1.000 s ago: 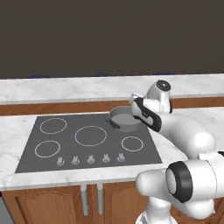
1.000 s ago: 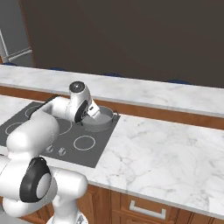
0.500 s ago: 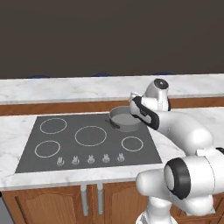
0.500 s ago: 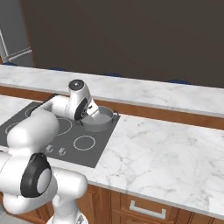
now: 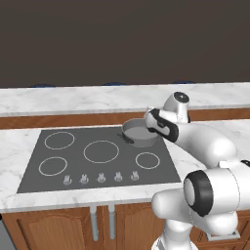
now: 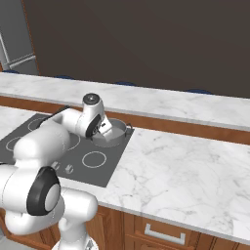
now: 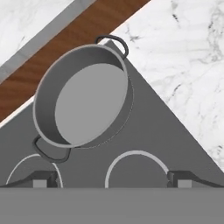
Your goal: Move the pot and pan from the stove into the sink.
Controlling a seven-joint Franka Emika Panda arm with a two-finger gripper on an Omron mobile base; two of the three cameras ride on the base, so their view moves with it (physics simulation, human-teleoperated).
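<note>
Gripper (image 7: 112,178) wide open, holding nothing | pot (image 7: 83,96) on stove (image 7: 153,131), rear corner

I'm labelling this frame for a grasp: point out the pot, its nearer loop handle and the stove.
pot (image 7: 89,105), hand view, bare inside floor.
loop handle (image 7: 49,153), hand view, dark loop.
stove (image 5: 34,163), left base view, bare glass.

Even, flat rendered light, sharp focus, barely any shadows or glare.
</note>
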